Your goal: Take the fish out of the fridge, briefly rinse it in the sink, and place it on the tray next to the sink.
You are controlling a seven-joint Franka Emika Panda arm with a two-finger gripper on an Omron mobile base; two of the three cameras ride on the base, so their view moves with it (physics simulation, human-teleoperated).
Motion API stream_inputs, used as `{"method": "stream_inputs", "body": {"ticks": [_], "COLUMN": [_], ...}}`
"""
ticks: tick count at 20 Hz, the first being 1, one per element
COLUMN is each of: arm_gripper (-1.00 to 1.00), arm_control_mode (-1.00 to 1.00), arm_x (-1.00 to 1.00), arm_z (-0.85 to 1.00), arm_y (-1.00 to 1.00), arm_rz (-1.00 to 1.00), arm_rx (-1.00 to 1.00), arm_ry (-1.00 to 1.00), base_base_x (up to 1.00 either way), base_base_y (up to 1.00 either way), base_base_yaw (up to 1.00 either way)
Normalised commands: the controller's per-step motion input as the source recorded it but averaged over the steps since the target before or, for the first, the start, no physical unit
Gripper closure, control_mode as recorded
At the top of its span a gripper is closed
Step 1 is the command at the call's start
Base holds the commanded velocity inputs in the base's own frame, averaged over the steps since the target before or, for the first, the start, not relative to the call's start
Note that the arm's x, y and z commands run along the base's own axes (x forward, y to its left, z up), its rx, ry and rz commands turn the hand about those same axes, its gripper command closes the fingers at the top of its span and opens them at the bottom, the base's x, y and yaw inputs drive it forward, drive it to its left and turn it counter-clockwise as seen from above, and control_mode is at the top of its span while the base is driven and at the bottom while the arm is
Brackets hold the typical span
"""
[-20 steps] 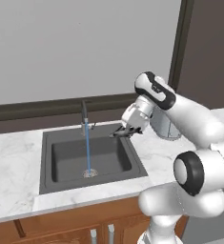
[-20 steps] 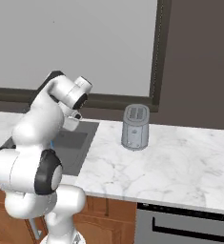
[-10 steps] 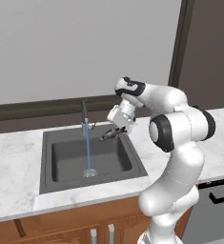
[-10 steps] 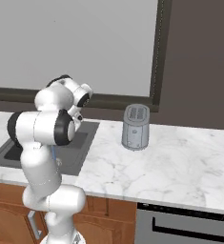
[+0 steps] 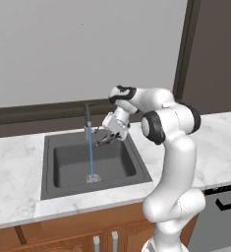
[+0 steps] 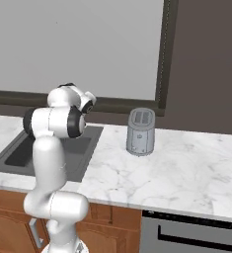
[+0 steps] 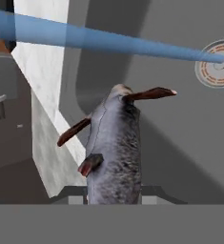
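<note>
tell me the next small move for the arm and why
Probably ease the gripper sideways toward the water stream so the fish gets wet. The jaws are shut on the fish above the sink, and in the hand view the stream passes beside it without touching.

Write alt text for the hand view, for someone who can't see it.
A grey fish with thin reddish-brown fins is gripped in the tool above the dark grey sink. A blue stream of water crosses above it toward the round drain.

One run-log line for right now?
stage: rinse | jaws: shut on fish | place: over sink, right of water stream | tap: running
</note>
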Motion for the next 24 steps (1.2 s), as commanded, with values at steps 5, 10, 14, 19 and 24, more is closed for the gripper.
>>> {"method": "stream_inputs", "body": {"ticks": [5, 10, 14, 19, 24], "arm_gripper": [1.00, 1.00, 1.00, 1.00, 1.00], "arm_control_mode": [-1.00, -1.00, -1.00, -1.00, -1.00], "arm_x": [0.37, 0.38, 0.16, 0.22, 0.09], "arm_z": [-0.22, -0.13, 0.00, 0.00, 0.00], "arm_y": [0.17, 0.17, 0.26, 0.21, 0.12], "arm_rz": [0.00, 0.00, 0.00, 0.00, 0.00], "arm_rx": [0.00, 0.03, 0.09, 0.04, 0.01], "arm_ry": [-0.06, -0.05, -0.01, -0.03, -0.01], "base_base_x": [0.00, 0.00, 0.00, 0.00, 0.00], "base_base_y": [0.00, 0.00, 0.00, 0.00, 0.00], "base_base_yaw": [0.00, 0.00, 0.00, 0.00, 0.00]}}
